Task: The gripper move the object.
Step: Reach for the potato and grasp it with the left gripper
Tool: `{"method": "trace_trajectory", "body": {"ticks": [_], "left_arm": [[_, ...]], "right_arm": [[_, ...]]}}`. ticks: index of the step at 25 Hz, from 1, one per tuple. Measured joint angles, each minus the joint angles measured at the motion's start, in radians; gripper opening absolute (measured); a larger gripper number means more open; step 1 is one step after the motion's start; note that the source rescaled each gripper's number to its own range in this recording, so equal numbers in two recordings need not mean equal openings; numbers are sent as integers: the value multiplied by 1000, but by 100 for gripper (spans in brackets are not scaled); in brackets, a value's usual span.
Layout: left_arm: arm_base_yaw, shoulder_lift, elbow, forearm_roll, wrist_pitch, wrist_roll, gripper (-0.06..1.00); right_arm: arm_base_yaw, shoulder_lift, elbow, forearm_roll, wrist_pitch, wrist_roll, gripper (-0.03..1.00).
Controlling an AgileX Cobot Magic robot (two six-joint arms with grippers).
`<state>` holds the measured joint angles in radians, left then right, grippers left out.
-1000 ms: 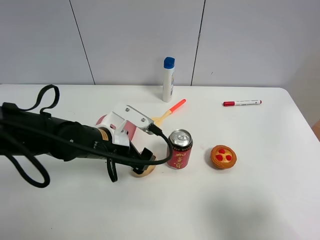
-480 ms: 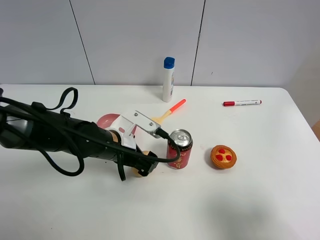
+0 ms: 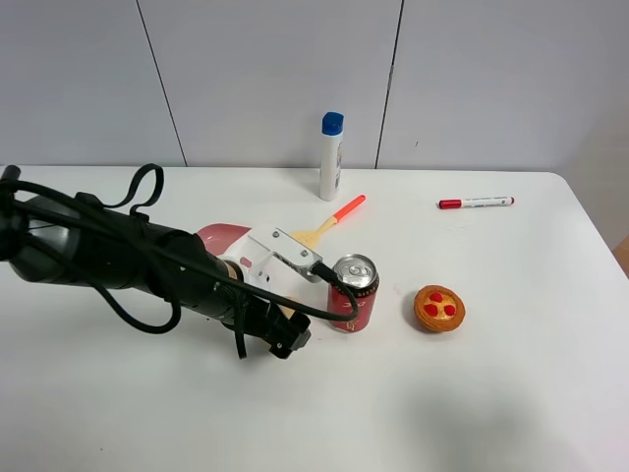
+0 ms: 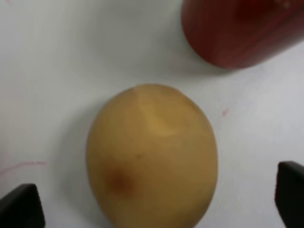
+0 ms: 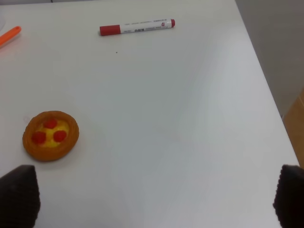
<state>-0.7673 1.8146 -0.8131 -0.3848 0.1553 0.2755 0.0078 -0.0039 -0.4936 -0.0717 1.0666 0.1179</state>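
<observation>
The object, a tan-brown egg-shaped lump [image 4: 152, 156], lies on the white table close to the red can [image 4: 237, 28]. My left gripper [image 4: 156, 199] is open, and its black fingertips [image 4: 21, 206] stand apart on either side of the lump without touching it. In the exterior high view the left gripper [image 3: 283, 334] is down at the table just left of the red can [image 3: 353, 293] and hides the lump. My right gripper [image 5: 154, 199] is open and empty above bare table; it does not show in the exterior high view.
A round orange tart [image 3: 438, 308] with red dots sits right of the can. A red marker [image 3: 476, 203], a white bottle with a blue cap [image 3: 331, 157] and an orange-handled spatula [image 3: 334, 218] lie farther back. A pink dish [image 3: 224, 236] is behind the left arm.
My left arm has swung lower and forward over the lump, which showed beside the can before and is now covered by the gripper. The can and the tart have not moved.
</observation>
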Motion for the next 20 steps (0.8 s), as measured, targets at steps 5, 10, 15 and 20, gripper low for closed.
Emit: {"method": "trace_trajectory", "body": {"ticks": [5, 10, 15, 20], "left_arm": [[0, 52, -83, 19, 75, 0, 94], [0, 89, -131, 39, 125, 0, 94], [0, 102, -132, 46, 147, 0, 94], [0, 102, -132, 47, 150, 0, 80]], "right_arm": [[0, 0, 0, 0, 0, 0, 100], [0, 0, 0, 0, 0, 0, 100], [0, 0, 0, 0, 0, 0, 100], [0, 0, 0, 0, 0, 0, 100]]}}
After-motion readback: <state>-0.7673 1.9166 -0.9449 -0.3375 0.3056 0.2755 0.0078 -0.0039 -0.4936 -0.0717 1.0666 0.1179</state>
